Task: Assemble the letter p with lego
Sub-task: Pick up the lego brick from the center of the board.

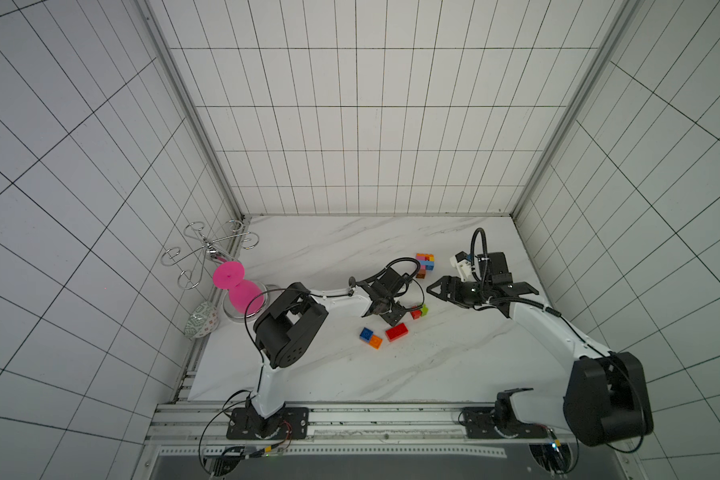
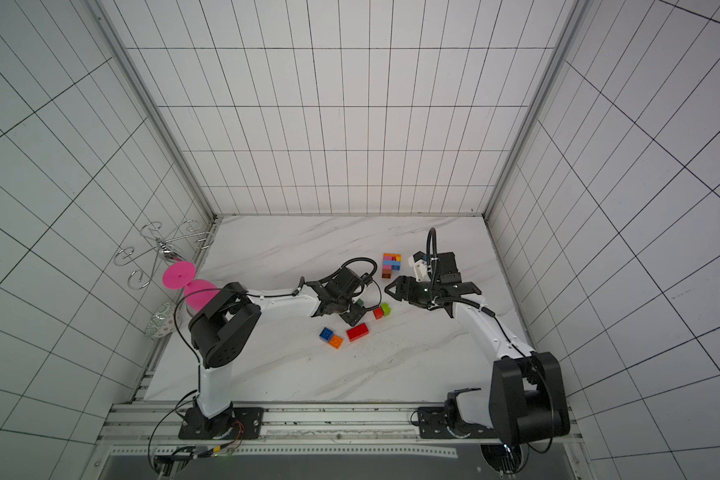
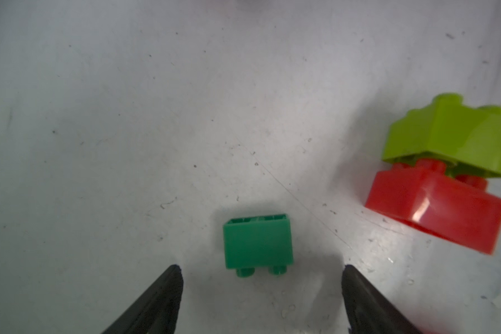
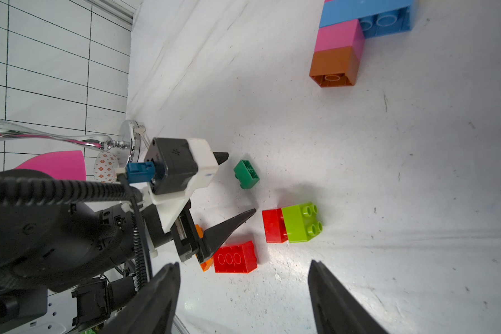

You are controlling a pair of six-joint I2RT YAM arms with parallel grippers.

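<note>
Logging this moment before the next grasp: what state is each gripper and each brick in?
left gripper, open, empty, green brick just ahead of its tips
right gripper, open, empty
green brick, loose, on its side
lime-red pair, joined, on its side
red brick, loose, untouched
blue-orange pair, side by side, untouched
stack, joined, lying flat, untouched

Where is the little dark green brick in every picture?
Top view: dark green brick between left arm and red-and-lime pair.
Top view: seems hidden behind left arm.
Left wrist: just ahead of the fingers.
Right wrist: beside the left arm's fingers.
Landmark: red-and-lime pair, in every view.
</note>
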